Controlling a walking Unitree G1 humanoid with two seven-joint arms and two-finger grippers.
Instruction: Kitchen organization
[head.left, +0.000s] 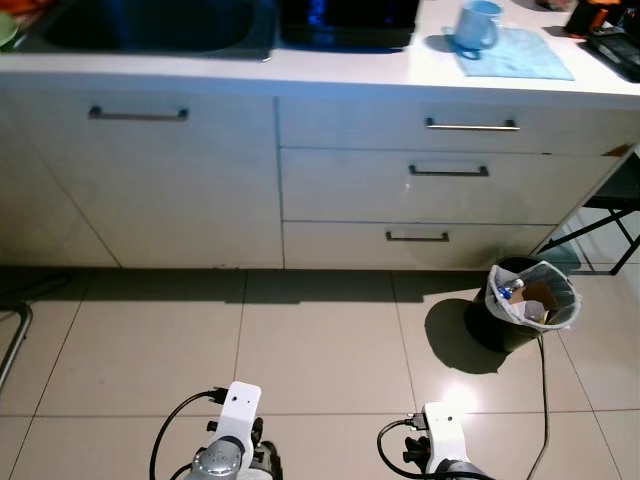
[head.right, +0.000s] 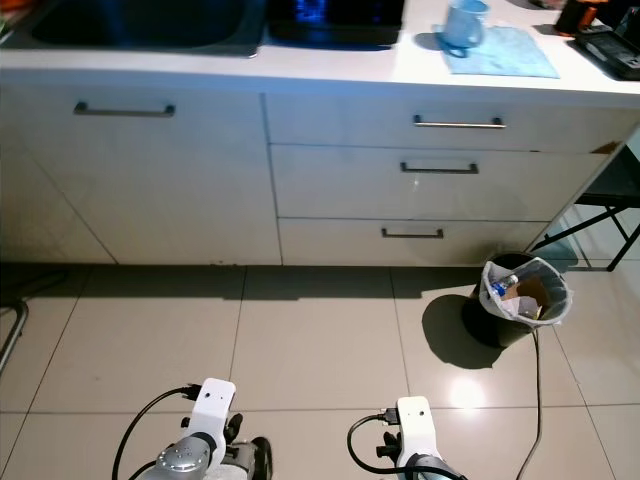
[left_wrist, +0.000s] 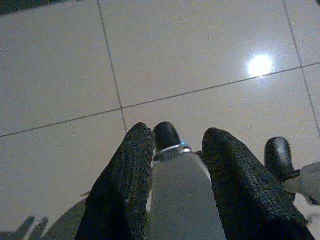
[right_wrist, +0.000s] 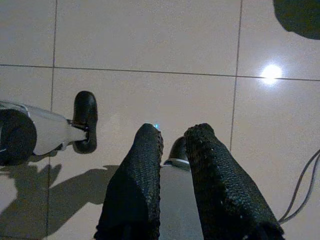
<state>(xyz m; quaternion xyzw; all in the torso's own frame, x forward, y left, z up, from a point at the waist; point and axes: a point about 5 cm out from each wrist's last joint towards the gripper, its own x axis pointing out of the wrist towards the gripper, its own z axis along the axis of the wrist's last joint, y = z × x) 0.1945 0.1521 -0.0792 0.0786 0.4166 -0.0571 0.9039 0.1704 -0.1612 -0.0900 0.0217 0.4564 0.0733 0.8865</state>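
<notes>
A pale blue mug (head.left: 478, 24) stands on a blue cloth (head.left: 520, 55) on the white counter (head.left: 340, 70), right of the dark sink (head.left: 150, 25). Below are a cabinet door (head.left: 150, 180) and three shut drawers (head.left: 450, 185). Both silver arms hang low over the tiled floor, the left arm (head.left: 235, 415) and the right arm (head.left: 445, 430) well short of the cabinets. My left gripper (left_wrist: 175, 137) points at the floor, fingers apart and holding nothing, with the floor seen through the gap. My right gripper (right_wrist: 174, 132) also points down, with a narrower gap and nothing held.
A black bin (head.left: 533, 300) lined with a white bag and holding rubbish stands on the floor at the right, with a thin cable (head.left: 545, 400) running past it. Black chair legs (head.left: 615, 215) stand at the far right. Dark items (head.left: 610, 35) sit on the counter's right end.
</notes>
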